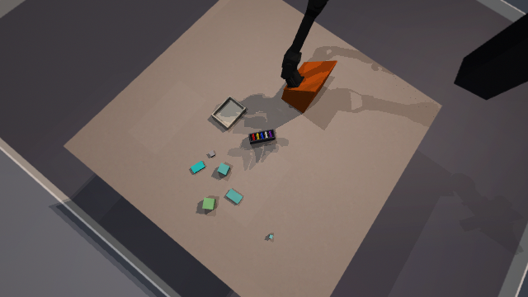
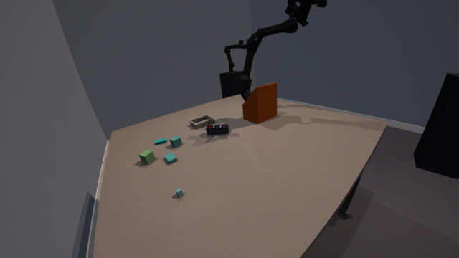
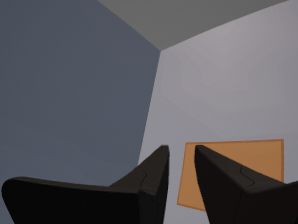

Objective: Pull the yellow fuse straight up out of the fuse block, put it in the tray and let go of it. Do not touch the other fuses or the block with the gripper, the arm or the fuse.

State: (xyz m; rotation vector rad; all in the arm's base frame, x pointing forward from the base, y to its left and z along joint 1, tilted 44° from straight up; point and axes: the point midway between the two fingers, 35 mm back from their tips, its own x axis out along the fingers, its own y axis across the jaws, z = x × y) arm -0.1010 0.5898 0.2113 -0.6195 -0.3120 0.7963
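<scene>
The black fuse block [image 1: 262, 141] [image 2: 217, 131] stands on the table near its middle and holds a row of coloured fuses. The yellow fuse [image 1: 257, 135] [image 2: 214, 126] is second from the red end and sits in the block. The grey open tray [image 1: 219, 120] [image 2: 199, 125] lies just to the left of the block and looks empty. My gripper [image 1: 294, 83] [image 2: 320, 3] [image 3: 181, 152] is raised high in the air by the orange block, far from the fuse block. Its fingers are nearly together with only a narrow gap and nothing between them.
A tall orange wedge block [image 1: 315, 76] [image 2: 262, 104] stands behind the fuse block. Several teal blocks, a green cube [image 1: 209, 203] [image 2: 147, 157] and a small grey cube [image 1: 211, 153] lie toward the front left. A black box [image 1: 495, 66] [image 2: 441, 129] stands off the table at the right.
</scene>
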